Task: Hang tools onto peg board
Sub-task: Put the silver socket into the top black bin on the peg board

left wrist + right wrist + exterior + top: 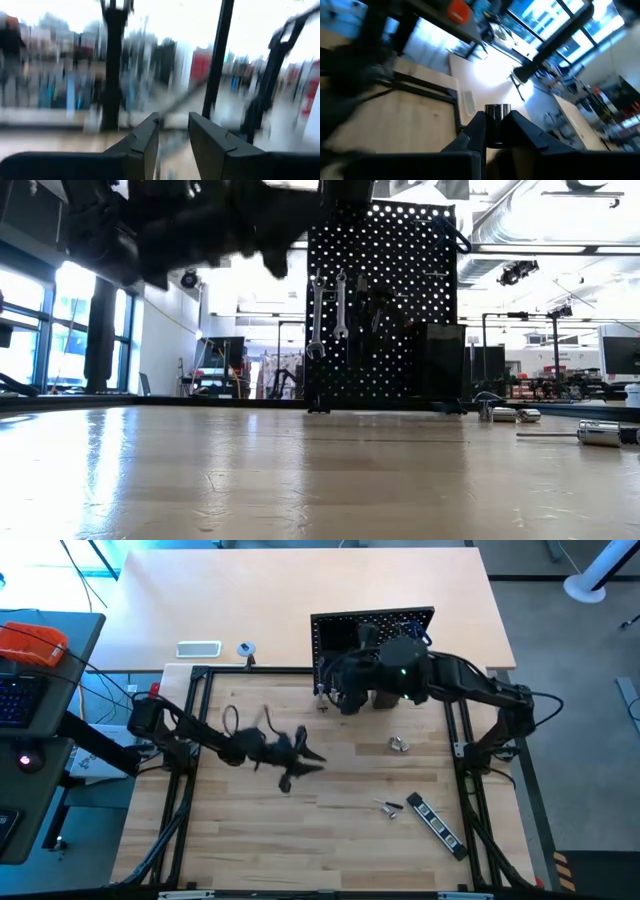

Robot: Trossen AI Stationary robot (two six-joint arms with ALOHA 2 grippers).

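Observation:
The peg board [372, 632] stands upright at the table's far edge, and two silver wrenches [317, 315] hang from hooks on its front, next to a black bin [441, 360]. My right gripper [345, 692] is high up in front of the board's left end, shut on a dark round tool with a shiny end [497, 111]. My left gripper [303, 754] hovers over the table's middle left with nothing at its fingers. A black striped bar [437, 820], a small screwdriver [390, 806] and a silver piece [399, 745] lie on the table. My left gripper is part open, with nothing between its fingers [145, 137]. It is clear of the table. My right gripper pinches the dark round tool between its two fingers [476, 131]. The shiny end [497, 107] stands out just past the fingertips. The fingers come nearly level, pointing toward the table's far left. The tool is lifted well clear of the table.
A white flat rectangle [198, 649] and a small tape roll [246, 648] lie beyond the black frame [190, 720] at the far left. The frame's posts [462, 730] flank the wooden top. Bare wood lies along the near edge.

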